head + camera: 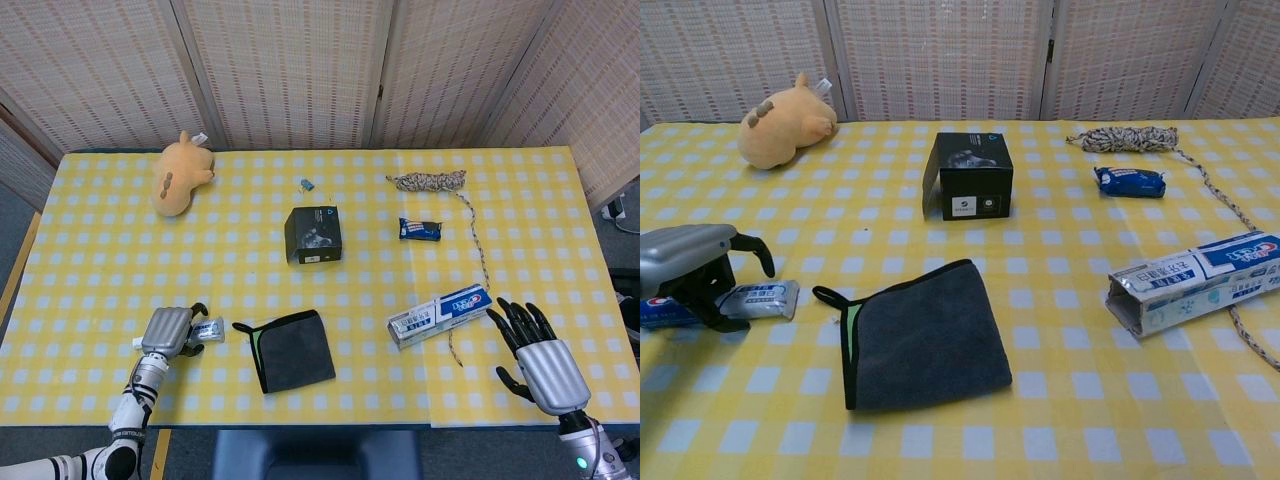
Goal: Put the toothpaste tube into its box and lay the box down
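At lower left, the left hand [166, 330] has a silver-grey metal back, black fingers and a segmented silver-and-black wrist. At lower right, the right hand [538, 358] looks alike, with a small green light below its wrist.

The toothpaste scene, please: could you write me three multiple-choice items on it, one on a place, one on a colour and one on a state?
1. Where does the toothpaste tube lie?
A. under the left hand, left of the dark cloth
B. inside the toothpaste box
C. beside the plush toy

2. What colour is the cube-shaped box mid-table?
A. white
B. black
C. red

3. How is the right hand?
A. holding the rope
B. pressing on the toothpaste box
C. open, fingers spread, holding nothing

Answers: 1 A, the chest view shows the left hand over the tube; 2 B, its faces are black in both views; 3 C, the head view shows it empty near the box.
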Robot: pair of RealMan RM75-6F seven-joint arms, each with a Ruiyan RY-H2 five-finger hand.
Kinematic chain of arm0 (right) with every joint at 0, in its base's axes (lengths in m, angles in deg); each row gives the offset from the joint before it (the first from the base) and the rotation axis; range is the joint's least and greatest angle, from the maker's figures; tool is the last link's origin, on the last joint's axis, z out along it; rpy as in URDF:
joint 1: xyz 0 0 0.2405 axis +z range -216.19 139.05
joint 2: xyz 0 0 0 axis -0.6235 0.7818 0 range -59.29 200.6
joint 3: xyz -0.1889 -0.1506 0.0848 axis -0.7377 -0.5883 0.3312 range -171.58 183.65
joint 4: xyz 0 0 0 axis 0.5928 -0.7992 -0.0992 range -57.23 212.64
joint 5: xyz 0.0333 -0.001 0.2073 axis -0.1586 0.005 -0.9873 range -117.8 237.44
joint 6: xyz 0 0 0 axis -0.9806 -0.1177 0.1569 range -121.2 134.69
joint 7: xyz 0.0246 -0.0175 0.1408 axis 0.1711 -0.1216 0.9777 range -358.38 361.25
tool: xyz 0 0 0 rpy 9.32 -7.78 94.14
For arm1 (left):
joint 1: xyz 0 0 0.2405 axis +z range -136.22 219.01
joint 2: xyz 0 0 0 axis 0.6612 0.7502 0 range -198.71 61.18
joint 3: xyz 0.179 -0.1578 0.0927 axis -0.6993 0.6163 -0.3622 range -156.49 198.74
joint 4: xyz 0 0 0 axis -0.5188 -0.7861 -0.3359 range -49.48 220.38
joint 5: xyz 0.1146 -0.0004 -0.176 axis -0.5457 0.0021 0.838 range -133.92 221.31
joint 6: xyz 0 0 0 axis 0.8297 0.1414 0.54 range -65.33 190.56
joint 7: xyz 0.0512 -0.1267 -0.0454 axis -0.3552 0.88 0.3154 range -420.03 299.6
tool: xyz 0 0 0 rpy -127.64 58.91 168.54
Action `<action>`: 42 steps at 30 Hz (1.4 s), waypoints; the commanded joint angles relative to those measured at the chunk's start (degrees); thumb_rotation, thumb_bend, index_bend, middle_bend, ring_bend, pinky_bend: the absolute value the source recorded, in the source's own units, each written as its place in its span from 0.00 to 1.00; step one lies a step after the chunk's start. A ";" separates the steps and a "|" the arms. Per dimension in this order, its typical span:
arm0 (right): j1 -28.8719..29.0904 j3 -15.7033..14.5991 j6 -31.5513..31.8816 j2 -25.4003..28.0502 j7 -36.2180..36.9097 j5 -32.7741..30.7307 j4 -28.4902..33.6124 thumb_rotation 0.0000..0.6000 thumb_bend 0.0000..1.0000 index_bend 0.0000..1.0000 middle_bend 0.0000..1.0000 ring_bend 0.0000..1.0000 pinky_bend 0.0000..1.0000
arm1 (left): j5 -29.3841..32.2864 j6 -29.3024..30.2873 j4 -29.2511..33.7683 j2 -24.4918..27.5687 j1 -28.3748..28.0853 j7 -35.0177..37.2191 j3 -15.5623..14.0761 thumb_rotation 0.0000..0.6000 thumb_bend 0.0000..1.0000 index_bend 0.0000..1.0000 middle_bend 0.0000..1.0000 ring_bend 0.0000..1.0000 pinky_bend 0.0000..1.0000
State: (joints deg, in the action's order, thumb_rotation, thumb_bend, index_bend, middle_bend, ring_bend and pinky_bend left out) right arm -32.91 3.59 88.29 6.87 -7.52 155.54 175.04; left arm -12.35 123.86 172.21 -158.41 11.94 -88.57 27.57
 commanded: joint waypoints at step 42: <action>4.26 2.11 -7.21 -1.52 -3.11 -4.66 -0.20 1.00 0.33 0.00 0.00 0.00 0.00 | -10.97 1.11 13.05 9.94 5.15 30.48 2.50 1.00 0.55 0.99 1.00 1.00 1.00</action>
State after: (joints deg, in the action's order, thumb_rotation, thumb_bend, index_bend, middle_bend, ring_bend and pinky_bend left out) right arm -29.62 5.10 82.44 5.46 -9.95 151.84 174.99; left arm -21.55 124.47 184.36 -149.80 16.26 -59.78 29.56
